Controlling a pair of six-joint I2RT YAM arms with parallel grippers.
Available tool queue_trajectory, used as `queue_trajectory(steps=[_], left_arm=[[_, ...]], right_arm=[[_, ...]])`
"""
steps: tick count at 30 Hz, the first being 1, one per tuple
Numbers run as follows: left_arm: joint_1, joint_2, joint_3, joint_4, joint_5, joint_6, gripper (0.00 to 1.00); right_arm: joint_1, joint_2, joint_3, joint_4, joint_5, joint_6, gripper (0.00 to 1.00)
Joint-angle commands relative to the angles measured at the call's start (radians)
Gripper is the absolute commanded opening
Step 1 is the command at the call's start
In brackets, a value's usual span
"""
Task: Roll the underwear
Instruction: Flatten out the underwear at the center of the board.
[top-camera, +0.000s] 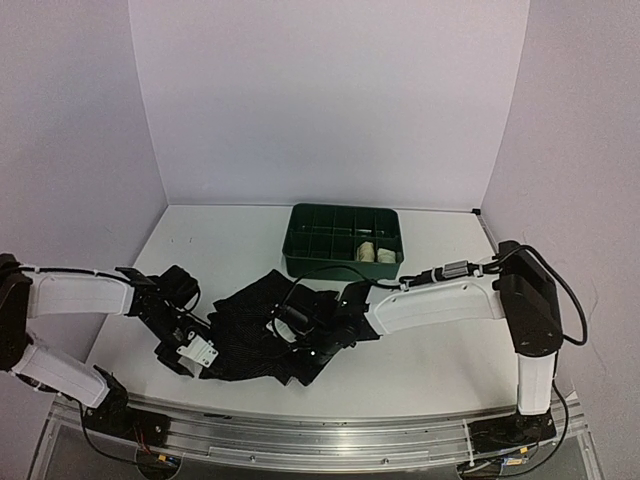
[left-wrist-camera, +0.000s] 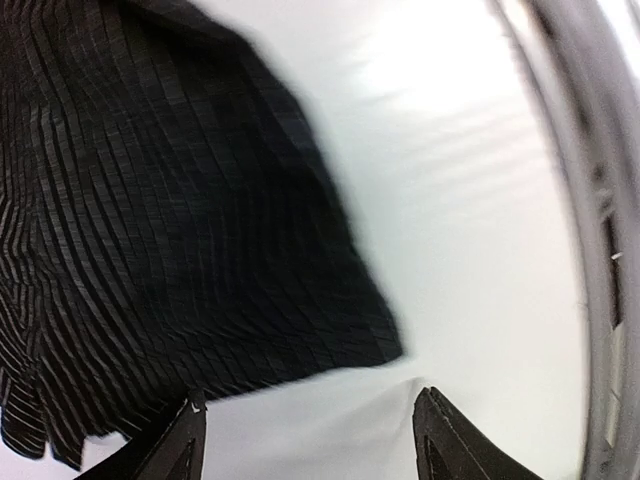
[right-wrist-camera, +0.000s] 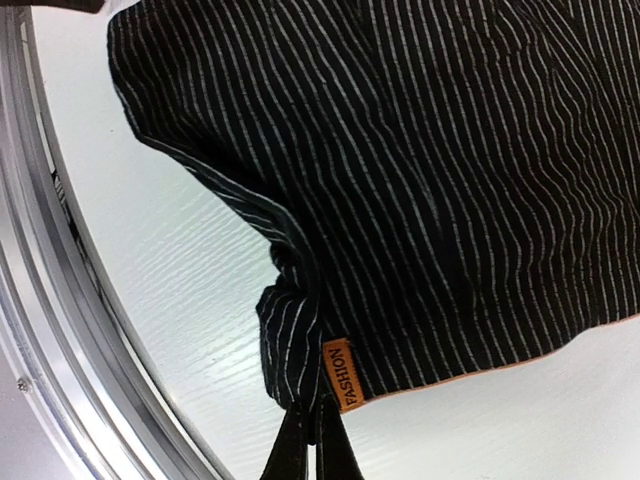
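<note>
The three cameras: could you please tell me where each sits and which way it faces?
Top external: above and behind the bases, facing down at the table; left arm and right arm show, underwear between them, tray beyond.
Left wrist: on the left arm, facing down at the underwear's edge; left gripper open.
Right wrist: on the right arm, facing down at the underwear's tagged hem; right gripper shut on it.
Shared: all three show the underwear; both wrist views show the table's rail.
</note>
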Motion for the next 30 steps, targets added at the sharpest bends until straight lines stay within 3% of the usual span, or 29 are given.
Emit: queue_trajectory(steps=[1,6,12,16,24,30], left_arm=[[-0.040,-0.117,-0.035,-0.113,0.040,-0.030,0.72],[-0.112,-0.096,-0.058,-0.052,0.020,-0.210,0.69],[-0.117,-0.039,-0.058,0.022,0.002,-0.261,0.62],[-0.128,0.007,-0.059,0.072,-0.012,-0.312,0.48],[-0.129,-0.010,-0.070,0.097,-0.055,-0.321,0.03],[-0.093,-0.197,-0.001,0.125,-0.028,-0.376,0.00]], right_arm=[[0.012,0.016,0.042,-0.001,-0.015,0.021,0.00],[0.012,0.027,0.056,-0.001,-0.012,0.016,0.00],[0.012,0.017,0.039,-0.001,-0.013,0.014,0.00],[0.012,-0.001,0.024,-0.001,-0.002,0.009,0.00],[0.012,-0.038,-0.003,-0.003,0.006,0.000,0.00],[0.021,-0.084,-0.033,-0.020,-0.013,-0.029,0.00]])
